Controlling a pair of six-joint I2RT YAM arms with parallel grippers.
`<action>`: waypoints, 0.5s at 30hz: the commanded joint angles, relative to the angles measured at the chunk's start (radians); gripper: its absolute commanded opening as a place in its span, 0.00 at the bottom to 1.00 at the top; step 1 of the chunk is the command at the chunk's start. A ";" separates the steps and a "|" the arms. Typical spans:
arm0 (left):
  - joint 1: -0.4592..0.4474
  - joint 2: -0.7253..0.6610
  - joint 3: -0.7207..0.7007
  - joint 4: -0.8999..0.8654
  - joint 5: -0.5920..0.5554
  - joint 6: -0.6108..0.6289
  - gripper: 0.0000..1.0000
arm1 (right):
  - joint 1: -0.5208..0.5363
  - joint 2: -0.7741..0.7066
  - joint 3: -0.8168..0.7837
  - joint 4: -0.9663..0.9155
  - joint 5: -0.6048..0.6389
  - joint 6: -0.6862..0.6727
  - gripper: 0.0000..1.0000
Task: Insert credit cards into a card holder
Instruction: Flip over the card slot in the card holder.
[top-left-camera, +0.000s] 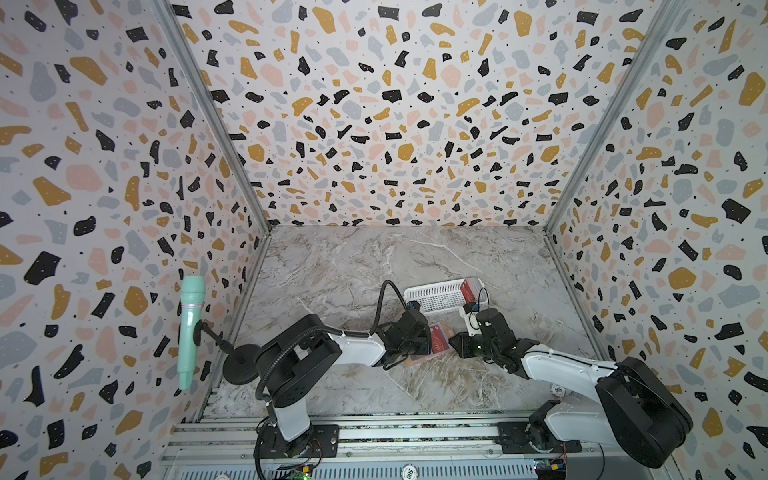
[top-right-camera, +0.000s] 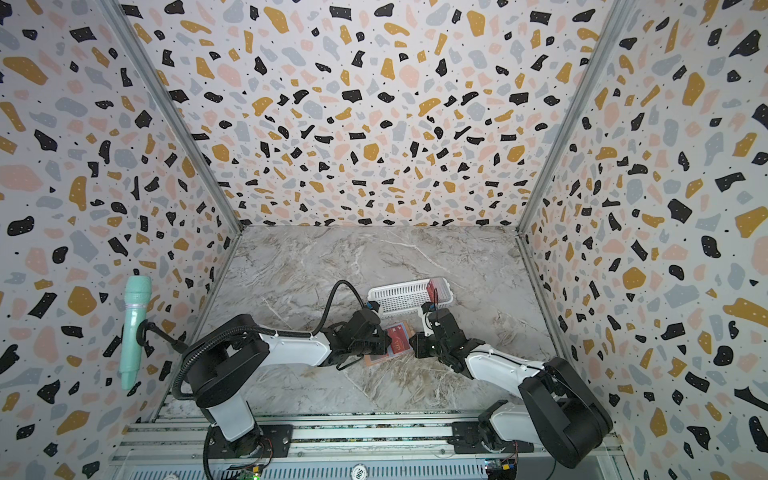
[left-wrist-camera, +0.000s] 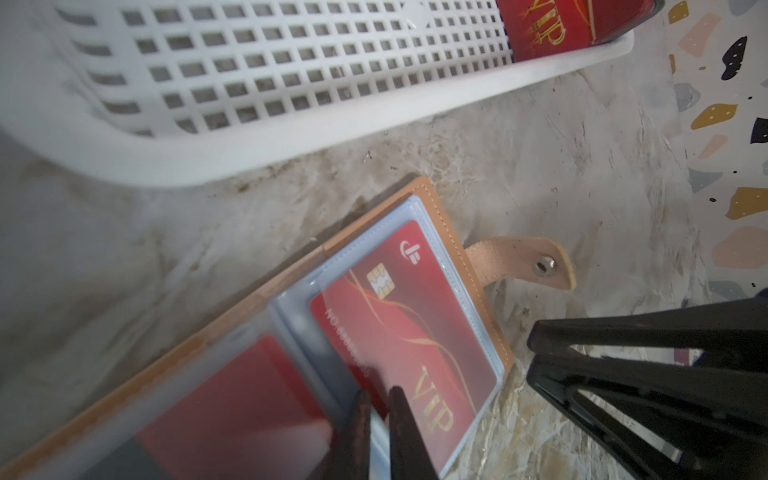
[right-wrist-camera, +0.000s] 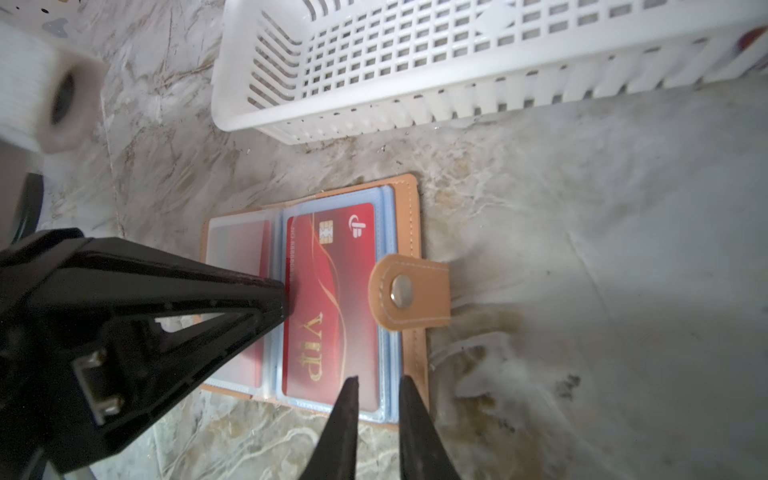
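Left wrist: left fingers (left-wrist-camera: 401, 436) sitting nearly together at credit card (left-wrist-camera: 407, 324) edge, grip unclear; right fingers (right-wrist-camera: 415, 424) narrowly apart over card holder (right-wrist-camera: 409, 216); skewed push risking jamming.

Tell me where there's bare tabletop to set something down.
Free: the wide marble table between white basket and back wall; the near strip between card holder and front rail. Crowded: the middle, where left pincer and right pincer sit at the card holder.
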 joint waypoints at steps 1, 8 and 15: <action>-0.004 0.015 0.030 -0.063 -0.023 0.025 0.13 | -0.006 0.006 0.038 0.008 0.006 -0.007 0.21; -0.004 0.032 0.036 -0.089 -0.035 0.018 0.05 | -0.006 0.042 0.064 0.019 -0.029 -0.015 0.22; -0.004 0.049 0.035 -0.075 -0.021 0.018 0.05 | -0.006 0.073 0.071 0.033 -0.055 -0.014 0.25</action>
